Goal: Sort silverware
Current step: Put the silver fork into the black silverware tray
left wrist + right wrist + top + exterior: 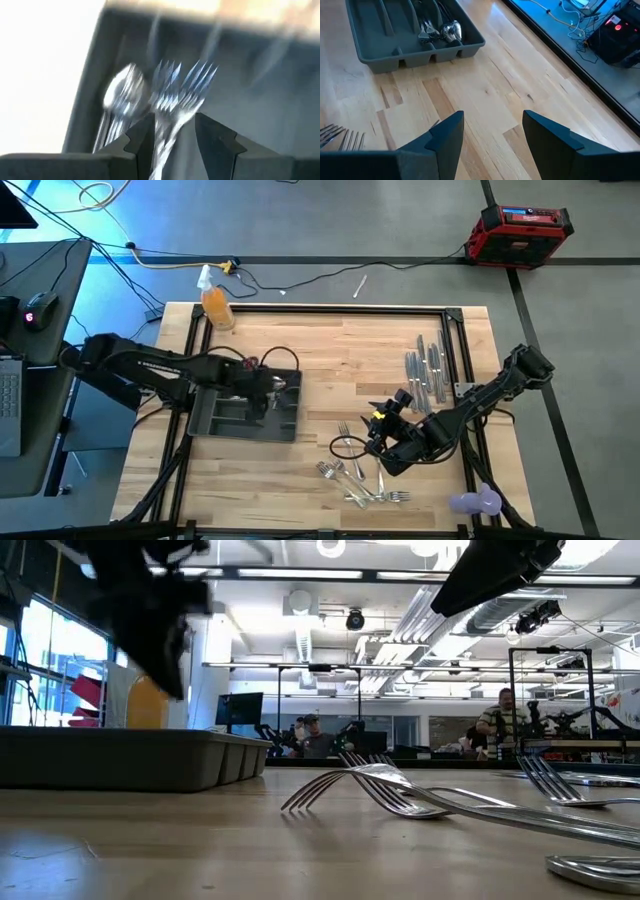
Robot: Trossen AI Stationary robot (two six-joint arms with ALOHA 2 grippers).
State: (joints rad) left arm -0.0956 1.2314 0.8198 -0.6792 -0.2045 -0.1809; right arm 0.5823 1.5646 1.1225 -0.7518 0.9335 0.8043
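The dark grey tray (pixel 215 418) lies left of the table's middle. Forks (pixel 175 85) and spoons (pixel 122 92) lie in its compartments, also seen in the right wrist view as silverware (pixel 437 27). My left gripper (pixel 280 392) hovers open over the tray's right end; its fingers (pixel 135 145) stand on either side of the forks without touching them. Loose forks (pixel 350 470) lie near the front edge and knives (pixel 425 375) lie in a row at the right. My right gripper (pixel 492 140) is open over bare wood beside the loose forks (pixel 342 137).
An orange spray bottle (pixel 215 302) stands at the table's far left corner. A purple object (pixel 478 502) lies at the near right corner. A black frame (pixel 330 308) borders the table. Bare wood lies between the tray and the knives.
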